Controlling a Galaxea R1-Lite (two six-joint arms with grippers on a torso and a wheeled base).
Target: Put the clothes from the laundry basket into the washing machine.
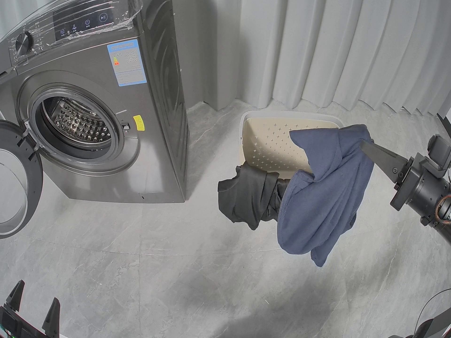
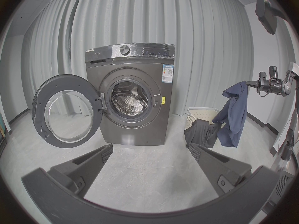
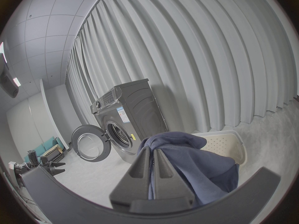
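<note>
**Head view: blue garment [image 1: 324,198] hangs from the right gripper [image 1: 366,145] at the laundry basket [image 1: 268,139]**

The right gripper comes in from the robot's right at about the height of the basket's rim. Its two fingers are pressed together on a bunched fold at the top of the blue garment. From that pinch the cloth falls in a long drape in front of the basket's right half, and its lowest corner hangs free above the floor [image 1: 141,268]. The right wrist view shows the same fold squeezed between the closed fingers, with the cream, perforated inside of the basket beyond it.

A dark grey garment [image 1: 251,195] lies over the basket's near rim and spills outward on the side toward the washing machine [image 1: 155,118]. Its edge meets the blue cloth, but I cannot tell whether the two are caught together.

The washing machine stands to the robot's left of the basket, well apart from it. Its round door [image 1: 14,184] is swung fully open, and the metal drum [image 1: 77,123] shows through the opening.

The left gripper [image 1: 36,294] sits low at the robot's left, well apart from the basket. Its fingers are spread wide with nothing between them. Pale curtains [image 1: 329,38] hang behind the basket.
</note>
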